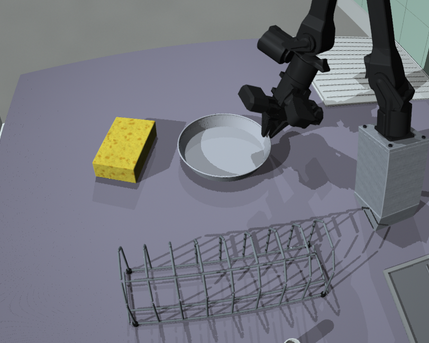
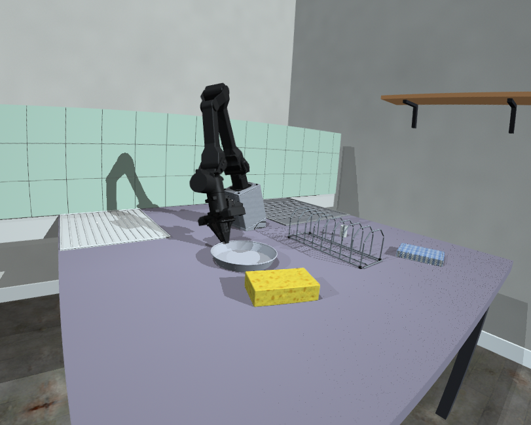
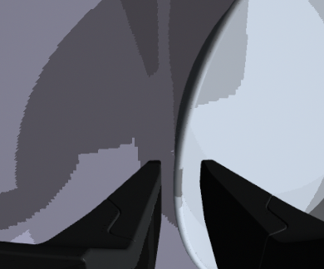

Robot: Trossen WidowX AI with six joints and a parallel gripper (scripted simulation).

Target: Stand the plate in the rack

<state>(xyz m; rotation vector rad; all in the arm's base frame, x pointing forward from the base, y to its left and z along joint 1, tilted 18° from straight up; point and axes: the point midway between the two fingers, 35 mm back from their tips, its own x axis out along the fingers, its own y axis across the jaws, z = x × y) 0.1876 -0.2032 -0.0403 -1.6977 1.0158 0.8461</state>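
Pale grey round shallow plate [image 1: 224, 149] lies flat on the purple-grey table [image 1: 61, 224], and its raised rim at roughly 2 to 3 o'clock in the top view is the part nearest the black parallel-jaw gripper [image 1: 271, 131]. In the wrist view that rim runs lengthwise between the two dark fingers, one finger outside over the table and the other inside over the plate's well, with a sliver of gap on both sides. I judge the gripper narrowly parted and astride the rim, not clamped, so it grasps nothing. The coming pinch turns on this straddle: the rim has to sit deep enough between the fingers before they close. The arm leans from its grey block pedestal [image 1: 386, 174] at the plate's 3 o'clock, wrist pitched steeply down and fingertips low at the rim. Farther off, a yellow rectangular sponge [image 1: 124, 148] sits at the plate's 9 o'clock, and the grey wire dish rack [image 1: 135, 323], its slots unoccupied, stands well apart at 6 o'clock.
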